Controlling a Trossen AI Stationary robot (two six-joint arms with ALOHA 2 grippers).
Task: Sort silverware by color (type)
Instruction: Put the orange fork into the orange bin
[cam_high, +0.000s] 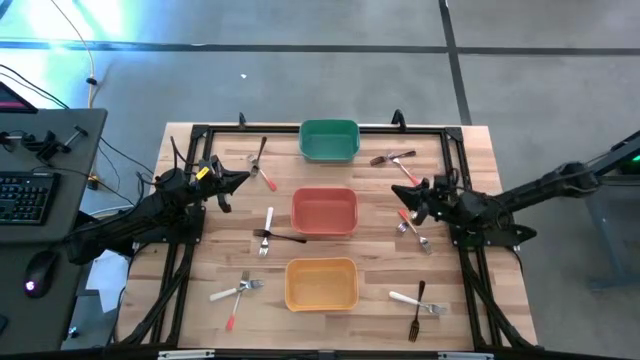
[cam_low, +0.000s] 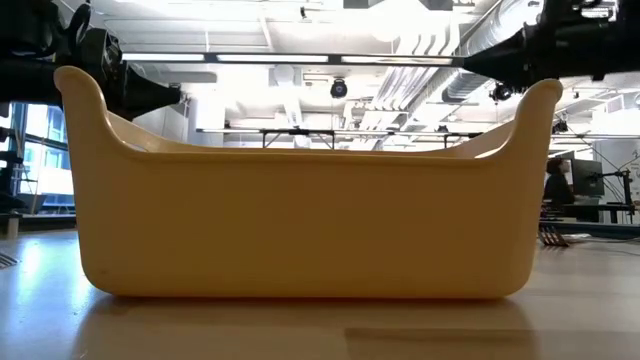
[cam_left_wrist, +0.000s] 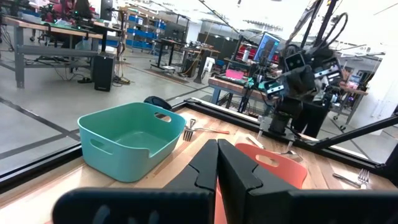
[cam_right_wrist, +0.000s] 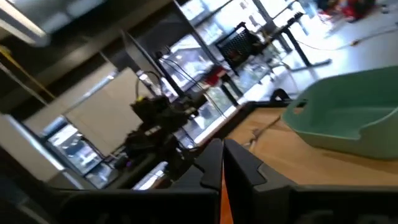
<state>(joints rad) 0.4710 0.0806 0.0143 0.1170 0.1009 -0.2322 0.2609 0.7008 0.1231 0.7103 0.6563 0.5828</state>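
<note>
The silverware lies flat in small groups on the wooden table. In the high view a dark fork (cam_high: 261, 151) and an orange-red-handled piece (cam_high: 268, 181) lie at far left. A white-handled fork (cam_high: 267, 226) crosses a dark one (cam_high: 283, 237) left of the red bin. My left gripper (cam_high: 243, 180) (cam_left_wrist: 217, 149) hovers shut above the far-left pair. My right gripper (cam_high: 405, 194) (cam_right_wrist: 222, 150) hovers shut right of the red bin, over an orange-red-handled fork (cam_high: 404, 214). Both are raised clear of the table and hold nothing I can see.
Three bins stand in a row down the table's middle: green (cam_high: 329, 141) far, red (cam_high: 324, 211) middle, yellow (cam_high: 321, 284) (cam_low: 300, 200) near. More forks lie at far right (cam_high: 392, 158), near right (cam_high: 417, 303) and near left (cam_high: 236, 292). A black frame edges the table.
</note>
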